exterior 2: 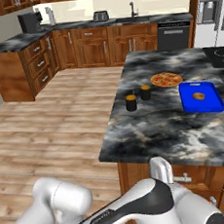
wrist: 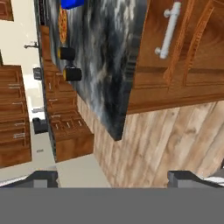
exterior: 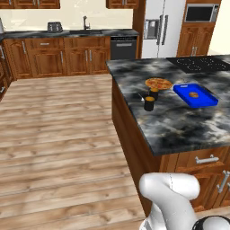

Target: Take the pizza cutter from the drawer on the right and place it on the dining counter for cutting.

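Note:
The drawer [wrist: 151,52] is a reddish-brown front with a silver bar handle [wrist: 169,29], set under the edge of the dining counter [wrist: 105,52]. It looks closed, so the pizza cutter is hidden. My gripper [wrist: 113,179] is open, with nothing between its fingertips [wrist: 43,178], and hangs above the counter's height in front of the island, some way short of the handle. From the base cameras the same handle [exterior: 206,159] [exterior 2: 182,179] shows below the dark marbled dining counter [exterior: 179,121] [exterior 2: 159,123], just beyond my arm.
On the counter lie a round orange pizza [exterior: 158,83] [exterior 2: 166,79], two dark shakers [exterior: 149,103] [exterior 2: 131,102] and a blue tray [exterior: 182,92] [exterior 2: 201,105]. More cabinet doors with bar handles [exterior: 223,182] stand right of the drawer. Wooden floor spreads to the left.

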Robot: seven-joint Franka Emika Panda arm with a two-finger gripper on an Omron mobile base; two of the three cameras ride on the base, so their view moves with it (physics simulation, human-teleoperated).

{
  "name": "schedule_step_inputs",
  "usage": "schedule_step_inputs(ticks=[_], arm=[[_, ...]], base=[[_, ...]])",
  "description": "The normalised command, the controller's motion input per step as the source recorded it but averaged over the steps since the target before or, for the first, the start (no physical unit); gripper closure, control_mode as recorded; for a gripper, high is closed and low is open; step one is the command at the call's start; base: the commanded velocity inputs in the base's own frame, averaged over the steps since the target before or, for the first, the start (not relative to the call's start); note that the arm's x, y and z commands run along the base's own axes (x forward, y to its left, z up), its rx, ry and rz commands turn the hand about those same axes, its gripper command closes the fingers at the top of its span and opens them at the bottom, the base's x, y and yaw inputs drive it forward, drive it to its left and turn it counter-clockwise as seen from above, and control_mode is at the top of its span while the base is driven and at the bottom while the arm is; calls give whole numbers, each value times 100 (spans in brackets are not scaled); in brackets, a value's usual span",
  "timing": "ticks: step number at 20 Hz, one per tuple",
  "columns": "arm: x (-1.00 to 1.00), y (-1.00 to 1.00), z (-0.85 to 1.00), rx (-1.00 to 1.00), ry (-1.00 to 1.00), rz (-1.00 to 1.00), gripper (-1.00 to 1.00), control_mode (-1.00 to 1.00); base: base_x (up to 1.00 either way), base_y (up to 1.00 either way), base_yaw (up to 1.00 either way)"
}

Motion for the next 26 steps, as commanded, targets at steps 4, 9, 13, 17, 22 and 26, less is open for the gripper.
schedule_step_inputs(ticks=[4,9,13,17,22,26], arm=[[-5,-41,-36,21,0,-19,-100,-100],[-9,-48,-49,15,0,-12,-100,-100],[-2,-45,-46,15,0,-12,-100,-100],[0,-41,-36,16,0,-13,-100,-100],[0,-28,-29,15,0,-15,-100,-100],[9,-3,-28,9,0,-18,-100,-100]], base=[[0,0,0],[0,0,0],[0,0,0],[0,0,0],[0,0,0],[0,0,0]])
